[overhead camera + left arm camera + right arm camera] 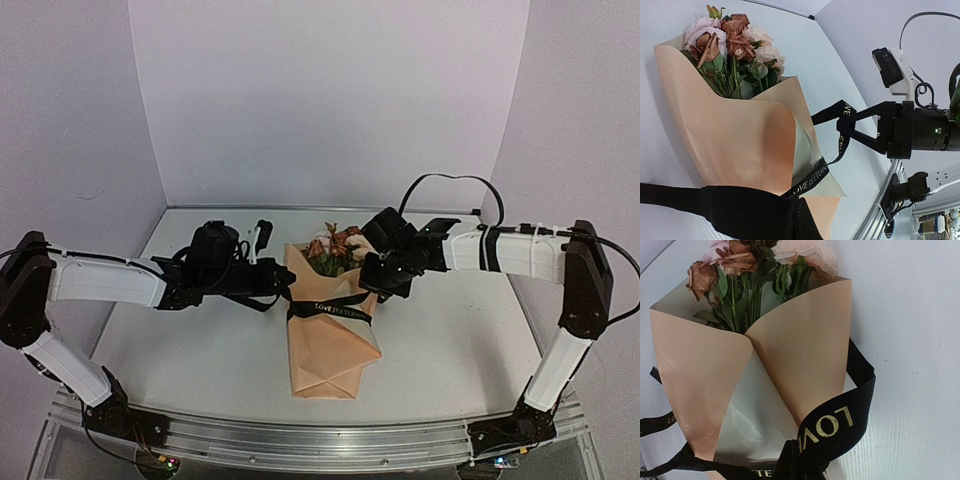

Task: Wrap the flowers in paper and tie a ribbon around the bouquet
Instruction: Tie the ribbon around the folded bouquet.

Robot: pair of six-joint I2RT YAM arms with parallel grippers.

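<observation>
The bouquet (330, 345) lies in the middle of the counter (460, 350). Its wide end points to the far edge and its folded narrow end to the near edge. The tan paper (740, 135) is folded around the stems as a cone, its two flaps overlapping at the front with a paler inner face showing between them. The flowers (335, 245), pink, cream and rust-red with green leaves, stick out of the open top.

The black ribbon (330, 310) with pale lettering runs across the middle of the cone. One end leads off to each side, and it crosses over itself on the front of the paper.

The left claw (282, 290) sits just beside the cone's left edge, clenched, with the ribbon's left end running into its fingers. In its own wrist view the dark fingers and the ribbon merge at the bottom of the picture, so the exact pinch point is hard to make out.

The right claw (844, 131) is just beside the cone's right edge, near the blooms. Its fingertips are pinched together on the ribbon's other end, which rises slack and looping from the paper to the tips.
</observation>
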